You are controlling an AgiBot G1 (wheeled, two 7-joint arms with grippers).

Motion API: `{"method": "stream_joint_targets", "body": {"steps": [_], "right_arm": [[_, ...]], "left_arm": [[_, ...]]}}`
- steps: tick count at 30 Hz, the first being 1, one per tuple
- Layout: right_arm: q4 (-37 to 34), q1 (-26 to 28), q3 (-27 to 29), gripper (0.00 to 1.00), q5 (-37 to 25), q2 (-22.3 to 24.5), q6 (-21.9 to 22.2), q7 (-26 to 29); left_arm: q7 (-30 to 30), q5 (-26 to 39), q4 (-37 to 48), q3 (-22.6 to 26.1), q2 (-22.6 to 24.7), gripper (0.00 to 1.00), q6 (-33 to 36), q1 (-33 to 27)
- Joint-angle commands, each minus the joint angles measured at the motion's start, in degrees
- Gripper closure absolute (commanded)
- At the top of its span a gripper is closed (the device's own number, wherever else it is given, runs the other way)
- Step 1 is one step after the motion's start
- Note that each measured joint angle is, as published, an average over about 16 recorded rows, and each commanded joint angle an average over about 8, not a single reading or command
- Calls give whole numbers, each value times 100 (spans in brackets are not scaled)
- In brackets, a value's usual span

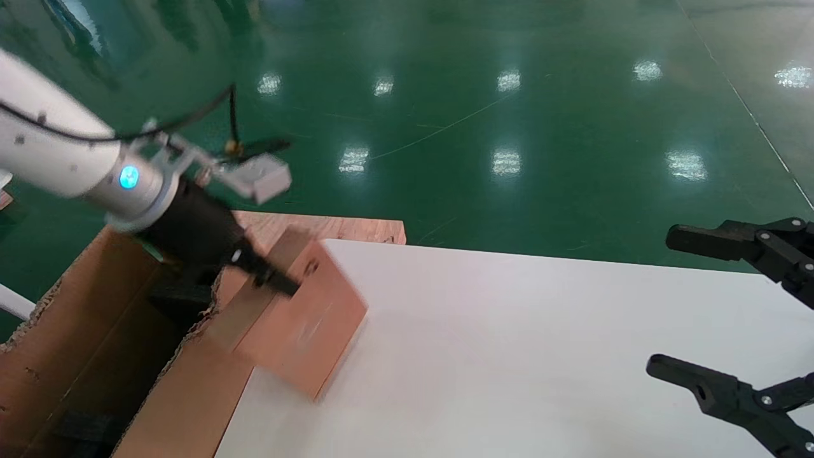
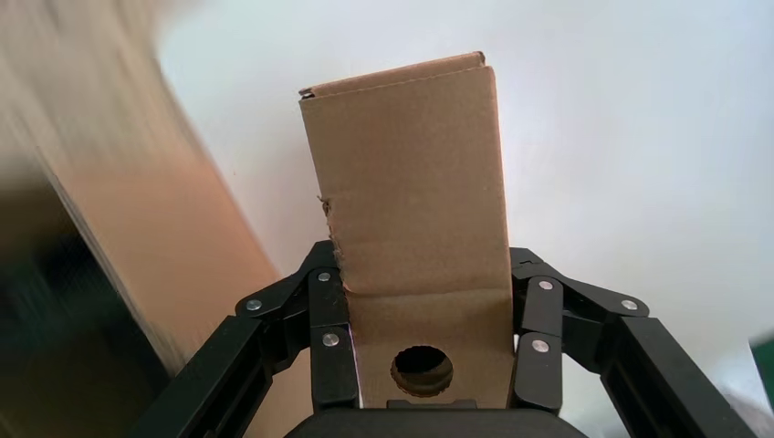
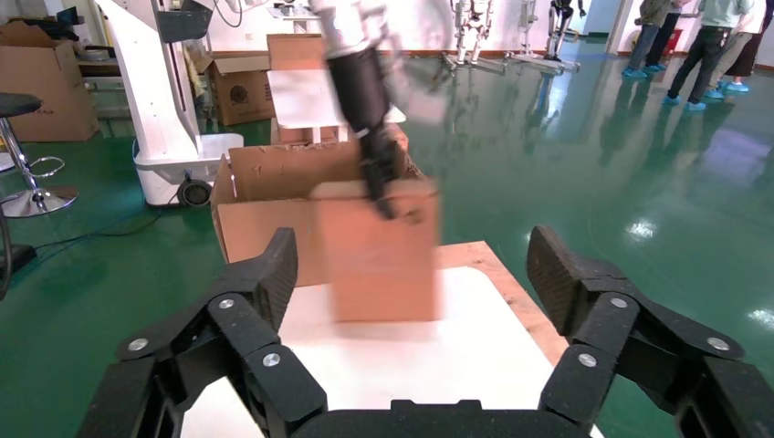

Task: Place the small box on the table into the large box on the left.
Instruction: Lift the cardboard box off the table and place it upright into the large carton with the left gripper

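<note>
The small box is smeared in the head view, so the mark on its broad face shows there only as a dark smudge near the top edge; the left wrist view gives its round hole cleanly, but no mark or lettering can be read on the cardboard in any view. The left pincer is closed on the box, a finger pad pressed to each broad side at the holed end. The box hangs tilted above the left edge of the desk, just beside the torn rim of the large box, not yet inside it. Whether its lowest corner touches the desk cannot be told.

The large box is cut off at the left and bottom of the head view, and its inside is dark (only a ragged corrugated edge stands out). The right pincer hangs over the right side of the desk with its fingers spread wide and nothing between them, partly cropped by the frame.

The desk is white and smooth; a bare wooden board shows behind its far left corner. The floor is glossy green, reflecting ceiling lights. In the right wrist view, more cartons, a black stool and several people stand well back in the room.
</note>
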Motion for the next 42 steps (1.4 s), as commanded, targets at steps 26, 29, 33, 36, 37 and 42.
{"method": "stream_joint_targets", "body": {"steps": [26,29,33,36,37,42], "right_arm": [[0,0,-1,0,1,0,0,0],[0,0,-1,0,1,0,0,-1],[0,0,-1,0,1,0,0,-1],[0,0,-1,0,1,0,0,-1],[0,0,-1,0,1,0,0,-1],[0,0,-2,0,1,1,1,-1]], "left_arm": [[1272,1936,1010,62,-514,100,1341,-2688],[1090,1975,843,199,-752,100,1332,-2623],[877,1967,690,382,-1046,100,1199,-2356],[766,1923,640,509,-1250,100,965,-2029],[742,1893,637,547,-1310,100,862,-1903],[737,1635,713,724,-1513,100,311,-1226]]}}
